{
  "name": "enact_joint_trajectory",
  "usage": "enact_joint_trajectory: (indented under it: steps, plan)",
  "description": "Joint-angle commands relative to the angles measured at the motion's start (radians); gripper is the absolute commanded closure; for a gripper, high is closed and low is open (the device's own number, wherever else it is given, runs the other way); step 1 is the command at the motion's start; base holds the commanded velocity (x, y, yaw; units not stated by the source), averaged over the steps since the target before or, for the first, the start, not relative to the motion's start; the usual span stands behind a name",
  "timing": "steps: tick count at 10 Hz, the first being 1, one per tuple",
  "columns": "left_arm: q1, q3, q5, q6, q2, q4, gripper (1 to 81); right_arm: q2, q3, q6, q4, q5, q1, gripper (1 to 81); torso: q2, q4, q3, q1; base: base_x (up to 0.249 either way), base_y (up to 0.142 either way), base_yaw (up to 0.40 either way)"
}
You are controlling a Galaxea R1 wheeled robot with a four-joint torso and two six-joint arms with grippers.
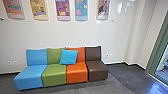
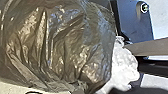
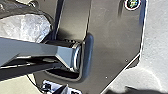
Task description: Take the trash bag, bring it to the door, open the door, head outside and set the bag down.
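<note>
From where I stand, 12 o'clock is the direction the robot faces. The task item is a dark, glossy, crinkled plastic trash bag (image 2: 62, 50), seen large and close at the left wrist, its film gathered into folds. Adjacent to it is a crumpled, whitish, translucent mass (image 2: 125, 67); whether it is part of the bag cannot be determined. The whitish material also appears near the right wrist, alongside a dark crinkled edge. The clock position of the bag cannot be fixed. State of the left tool: cannot tell whether it is spread, pressed together or pinching the bag. State of the right tool: likewise cannot tell.

Seating, 11 to 12 o'clock: four armless, smooth-covered seat units stand side by side on the dark grey floor (image 1: 115, 82). Order, from 11 o'clock clockwise: light blue unit (image 1: 31, 72), green unit (image 1: 53, 72), orange unit (image 1: 77, 72), dark brown unit (image 1: 97, 71). A square, bright blue cushion (image 1: 69, 57) leans tilted against the green and orange backrests, overlapping both.

Behind the seating is a plain white wall (image 1: 62, 32). Five coloured rectangular panels (image 1: 63, 8) are mounted on it in a row, above the seats, from 11 to 1 o'clock. At 2 o'clock, a green upright frame (image 1: 155, 51) borders glazing (image 1: 163, 68).
</note>
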Motion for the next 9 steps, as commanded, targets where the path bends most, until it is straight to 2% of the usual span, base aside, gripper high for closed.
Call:
enact_joint_trajectory:
  steps: [1, 9]
  plan:
    - [-0.050, 0.005, 0.066, 0.004, 0.002, 0.008, 81.1, -0.006, 0.000, -0.003, 0.001, -0.070, 0.047, 1.0, 0.000, 0.000, 0.000, 0.000, 0.000, 0.000, -0.301]
    - [-0.049, 0.004, 0.064, 0.004, 0.001, 0.008, 81.1, 0.002, -0.003, -0.005, -0.002, -0.070, 0.042, 1.0, 0.000, 0.000, 0.000, 0.000, 0.000, 0.000, -0.320]
